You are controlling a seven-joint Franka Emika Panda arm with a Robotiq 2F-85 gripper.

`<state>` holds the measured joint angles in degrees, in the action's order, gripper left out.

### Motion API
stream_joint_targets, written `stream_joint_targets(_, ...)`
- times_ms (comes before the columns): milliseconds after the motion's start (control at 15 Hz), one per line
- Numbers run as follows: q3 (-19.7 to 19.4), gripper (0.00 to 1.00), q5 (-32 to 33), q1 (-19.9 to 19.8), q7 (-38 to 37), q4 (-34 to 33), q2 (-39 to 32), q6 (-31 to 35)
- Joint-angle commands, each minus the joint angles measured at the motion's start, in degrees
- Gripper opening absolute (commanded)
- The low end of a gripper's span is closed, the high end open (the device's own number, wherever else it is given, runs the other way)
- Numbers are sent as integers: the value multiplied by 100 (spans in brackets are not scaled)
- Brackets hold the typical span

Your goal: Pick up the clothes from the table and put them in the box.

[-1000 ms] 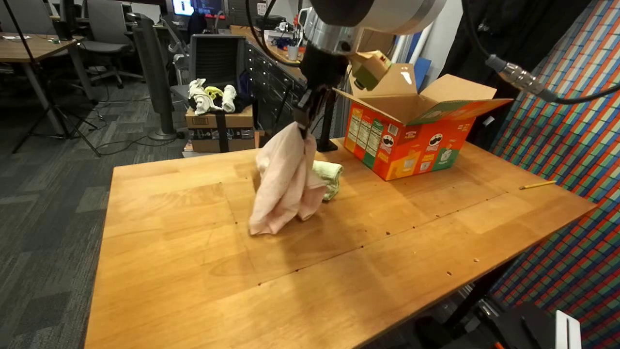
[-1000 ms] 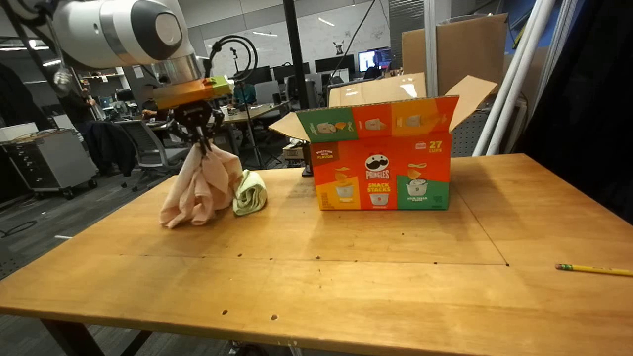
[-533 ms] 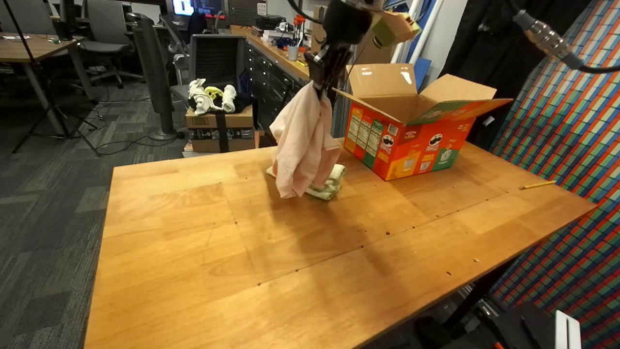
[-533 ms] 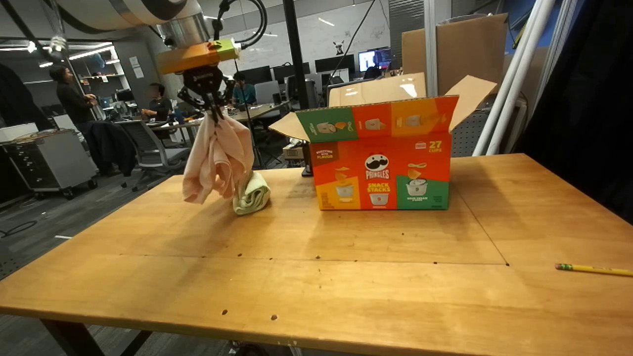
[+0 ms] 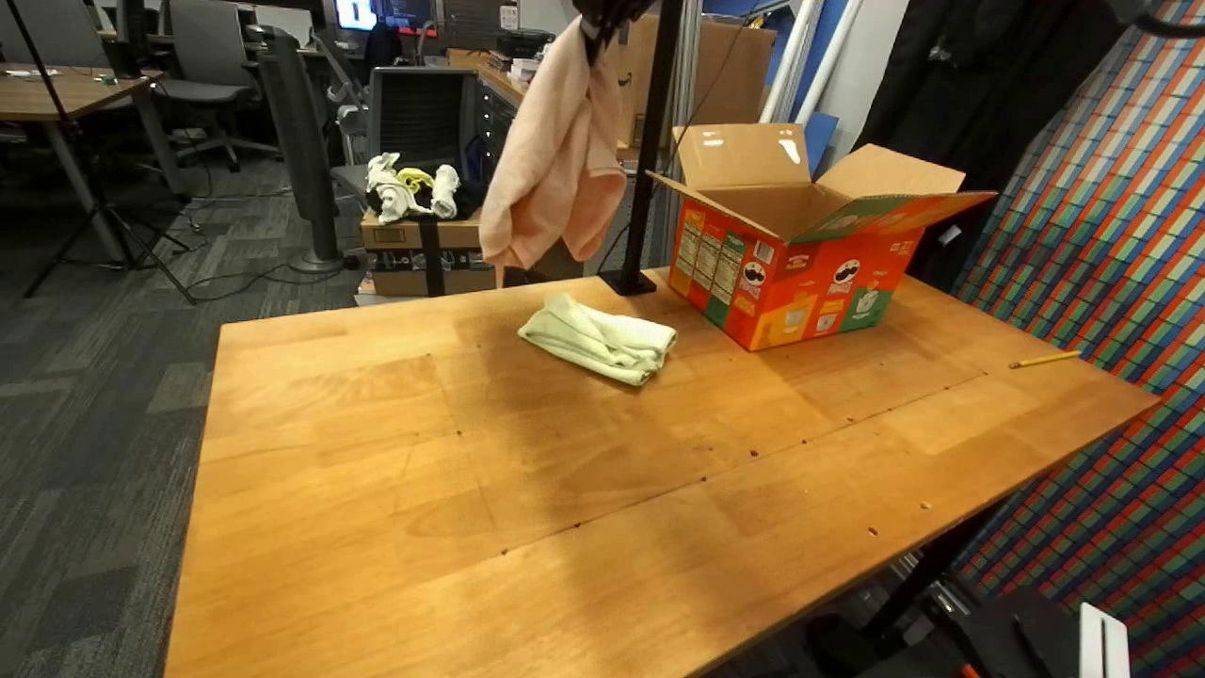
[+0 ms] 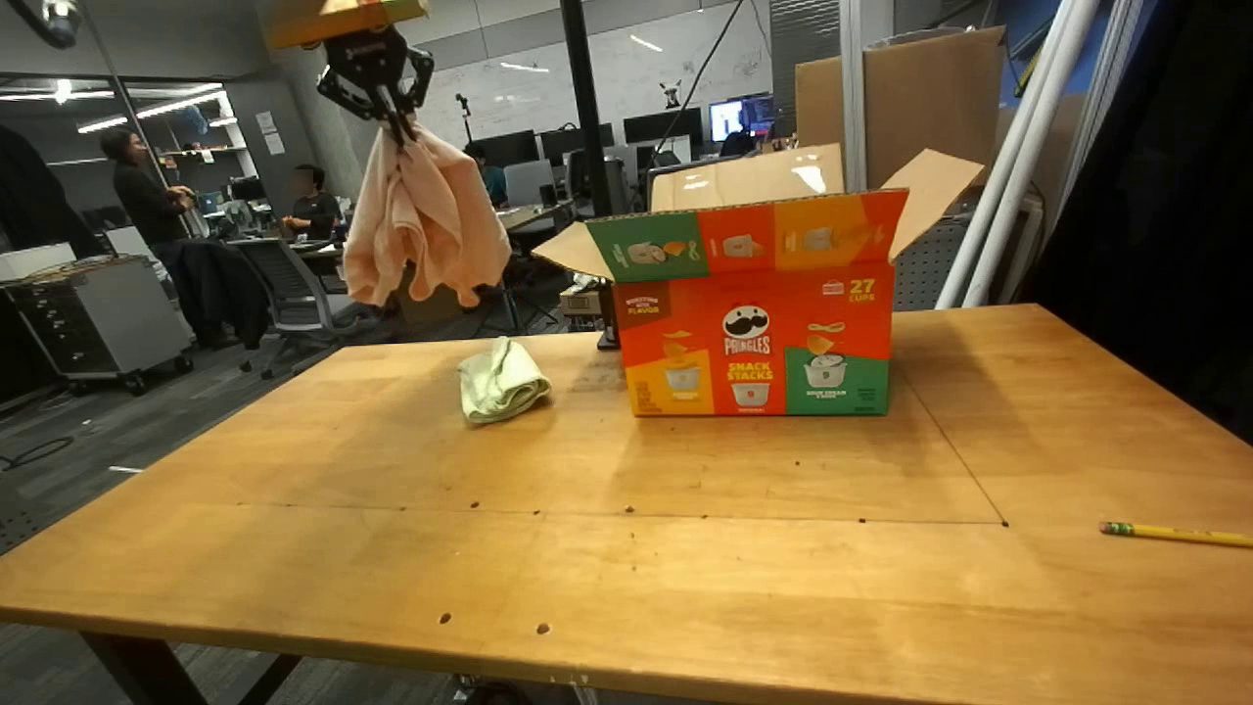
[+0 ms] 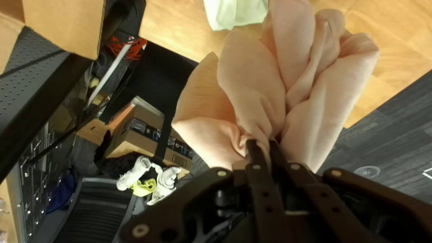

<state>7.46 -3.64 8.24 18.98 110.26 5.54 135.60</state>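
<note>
Pink cloth (image 6: 426,220) hangs clear of tbl (image 6: 626,578), my gripper (image 7: 263,144) clamped tight on it, green cloth (image 5: 600,343) on tbl nr box (image 6: 754,338), and I flag poss snag on side flap (image 6: 578,253) b/c so much pink dangles loose.

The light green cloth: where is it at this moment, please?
The light green cloth lies on the table, left of the box in both exterior views and lower than the pink cloth that the gripper holds.
</note>
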Motion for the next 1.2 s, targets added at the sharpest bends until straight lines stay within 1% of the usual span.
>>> stream_joint_targets(0, -18, 2, 167, -21, -213, -523, -124, 72)
stream_joint_targets(333, -258, 2, 324, -231, -104, -870, -297, 111)
stream_joint_targets(733, -618, 2, 344, -596, -210, -1304, -523, 67)
stream_joint_targets(1133, -842, 2, 376, -863, -329, -1588, -634, 69)
